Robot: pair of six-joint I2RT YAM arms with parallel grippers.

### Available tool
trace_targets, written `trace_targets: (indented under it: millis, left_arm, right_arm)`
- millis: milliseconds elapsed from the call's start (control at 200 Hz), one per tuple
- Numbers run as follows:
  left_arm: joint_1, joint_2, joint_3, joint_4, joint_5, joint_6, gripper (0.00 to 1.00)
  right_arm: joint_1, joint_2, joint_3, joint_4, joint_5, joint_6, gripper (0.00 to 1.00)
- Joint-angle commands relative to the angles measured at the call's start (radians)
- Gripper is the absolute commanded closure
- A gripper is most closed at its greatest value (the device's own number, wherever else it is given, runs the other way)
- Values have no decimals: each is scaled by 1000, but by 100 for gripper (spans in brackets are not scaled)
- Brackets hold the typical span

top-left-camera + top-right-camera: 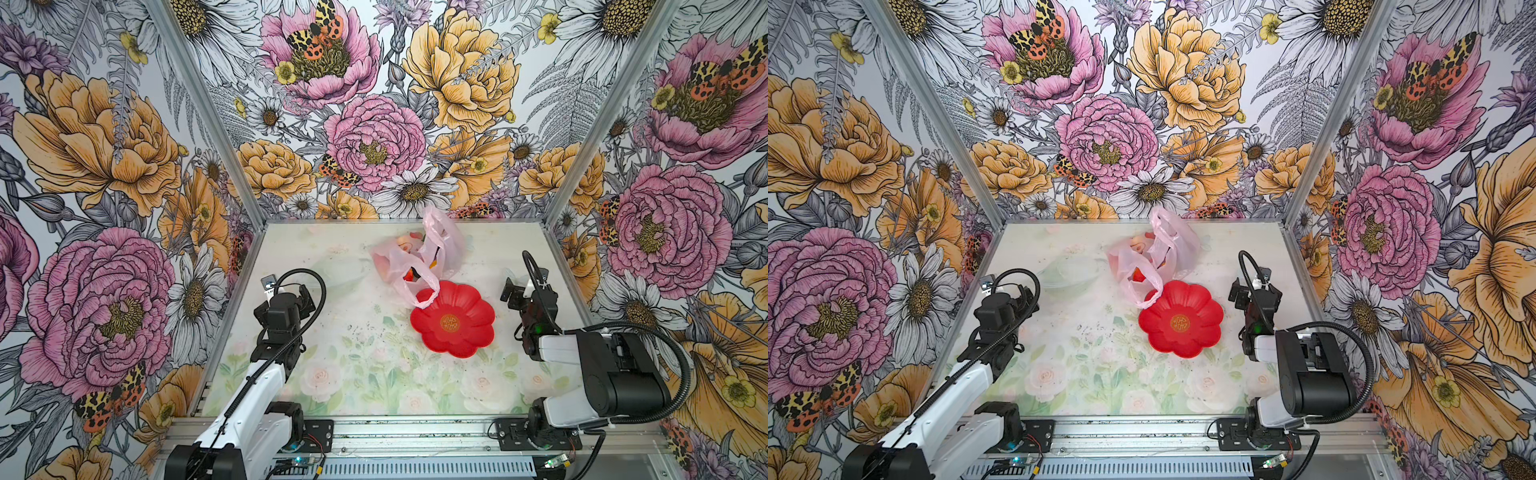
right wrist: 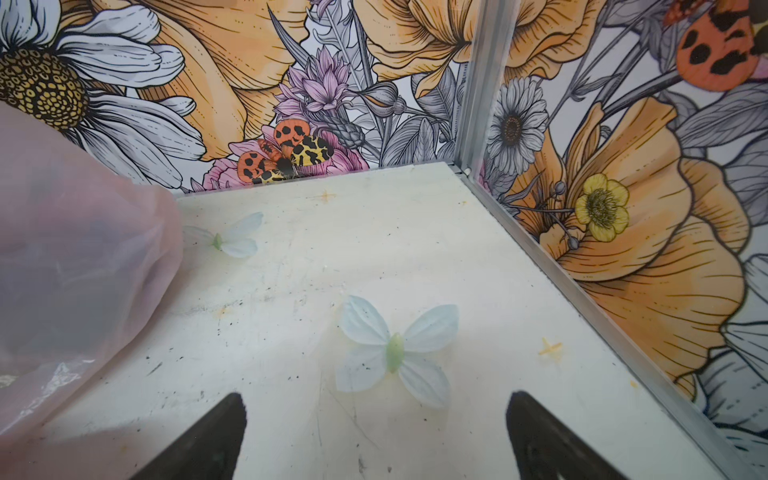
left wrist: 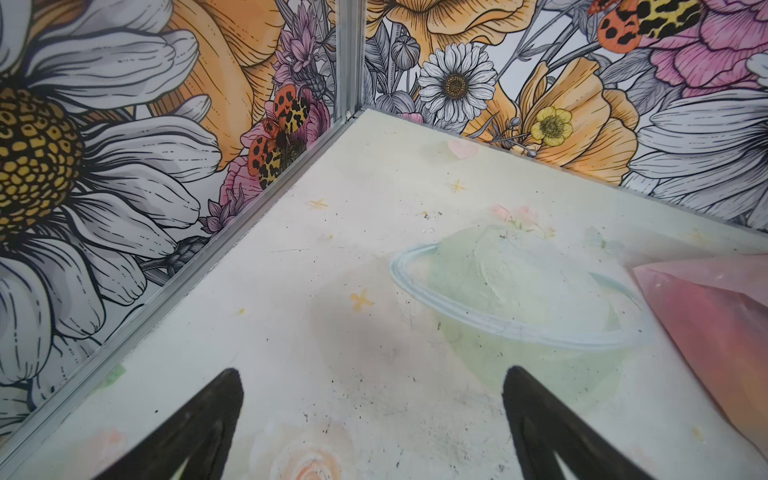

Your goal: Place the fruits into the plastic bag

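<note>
The pink translucent plastic bag [image 1: 432, 249] [image 1: 1167, 245] lies crumpled at the back middle of the table, and one handle loop drapes onto the red plate's rim. Fruits show through it only as a red-orange shape [image 1: 409, 274] [image 1: 1139, 274] and a pale peach one [image 1: 404, 243]; I cannot tell them apart. No fruit lies loose on the table. My left gripper [image 1: 305, 293] [image 3: 373, 370] hangs open and empty left of the bag. My right gripper [image 1: 509, 291] [image 2: 377, 394] is open and empty to its right. A bag edge shows in the left wrist view [image 3: 715, 324] and the right wrist view [image 2: 75, 270].
A red flower-shaped plate [image 1: 469, 332] [image 1: 1196, 336] sits empty in front of the bag, between the two arms. Flowered walls close the table on three sides, with metal corner posts [image 3: 349, 62] [image 2: 482, 83]. An aluminium rail [image 1: 415, 432] runs along the front edge.
</note>
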Motion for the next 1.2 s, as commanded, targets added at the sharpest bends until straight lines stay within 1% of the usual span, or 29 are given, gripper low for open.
trace_targets:
  millis: [0, 50, 95, 130, 240, 275, 400, 515, 575, 685, 766, 821, 836, 861, 886, 921, 956, 1196]
  left_arm:
    - [24, 50, -27, 155, -43, 31, 1]
    - [31, 87, -35, 207, -47, 28, 1]
    - [35, 123, -40, 256, -48, 23, 1]
    - [35, 157, -40, 293, -48, 26, 1]
    - [37, 295, -21, 419, -46, 42, 1]
    - [40, 340, 17, 404, -46, 49, 1]
    - [43, 495, 128, 433, 20, 126, 1]
    - [48, 584, 156, 519, 79, 148, 1]
    - [42, 585, 172, 484, 90, 156, 1]
    - [42, 574, 124, 569, 151, 181, 1]
    - [42, 565, 51, 684, 209, 204, 1]
    - [45, 587, -16, 818, 227, 207, 1]
    - [52, 604, -33, 872, 264, 207, 1]
    - [60, 623, -50, 940, 283, 207, 1]
    - [63, 613, -49, 921, 273, 200, 1]
    - [61, 601, -32, 866, 220, 179, 1]
    - [54, 608, -31, 879, 203, 185, 1]
    - [49, 613, -34, 891, 199, 190, 1]
  right_arm:
    - [-2, 15, 9, 62, -71, -35, 0]
    - [-2, 29, 39, 33, -120, -58, 0]
    - [-1, 24, 79, -55, -147, -64, 1]
    - [0, 30, 73, -28, -145, -65, 0]
    - [0, 27, 74, -41, -144, -63, 1]
    - [0, 28, 74, -38, -144, -64, 0]
    - [0, 27, 74, -38, -144, -63, 1]
    - [0, 27, 74, -37, -144, -63, 0]
    - [0, 27, 74, -37, -145, -64, 1]
    - [0, 27, 74, -37, -145, -63, 0]
    - [0, 28, 74, -37, -144, -63, 0]
    - [0, 27, 74, -37, -144, -63, 1]
    - [0, 27, 74, -38, -144, -63, 1]
    - [1, 27, 75, -38, -145, -64, 0]
    - [0, 27, 75, -37, -145, -63, 1]
    - [0, 27, 74, -38, -144, -63, 0]
    - [0, 27, 74, -38, -145, -63, 1]
    - [0, 28, 74, -38, -144, -64, 0]
